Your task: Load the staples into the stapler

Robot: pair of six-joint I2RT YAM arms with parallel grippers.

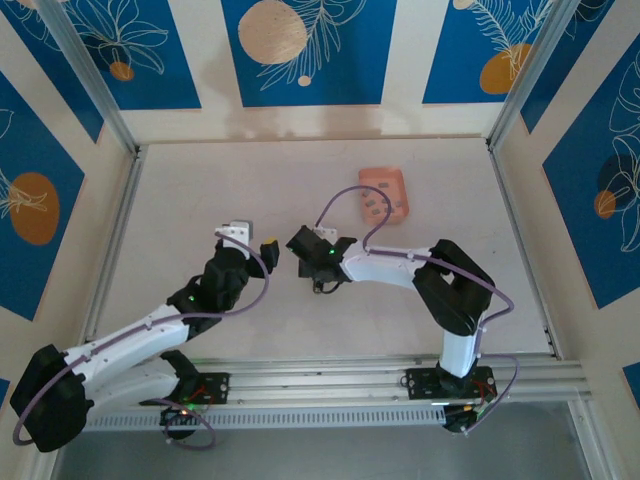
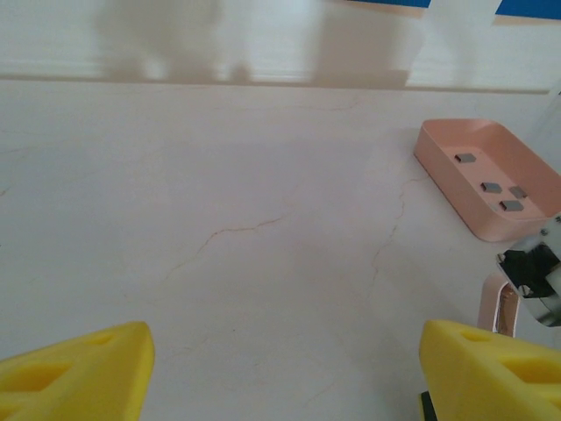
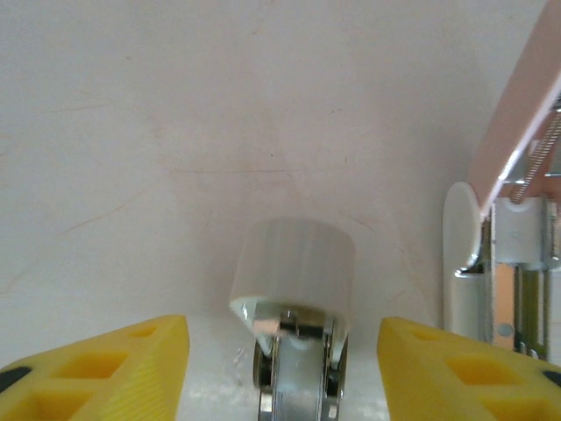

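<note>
- The stapler (image 3: 294, 263) lies near the middle of the worktop (image 2: 263, 175), a little toward the near edge. It sits between the two fingers of the right gripper (image 3: 282, 338).
- It is a narrow metal channel with a rounded white cap on its end.
- Its long axis runs straight along the right gripper's reach. The capped end points away from that wrist, toward the left side of the worktop.
- The right gripper's jaws are apart. One yellow finger stands on each side of the stapler, with bare worktop showing in both gaps, and neither finger touches it.
- Just right of that gap a pale pink lid (image 3: 517, 123) tilts steeply up. Beside it are a coil spring, a white plastic part and metal plates. How this joins the capped channel I cannot tell.
- The left gripper (image 2: 285, 351) faces the right one at close range. Its jaws are wide apart with only worktop between them.
- A salmon-pink tray (image 2: 451, 180) sits well apart, toward the far right corner. It holds several small grey squares with no writing I can read.
- Blue wall panels (image 1: 300, 50) with white leaves and orange discs enclose the worktop.
</note>
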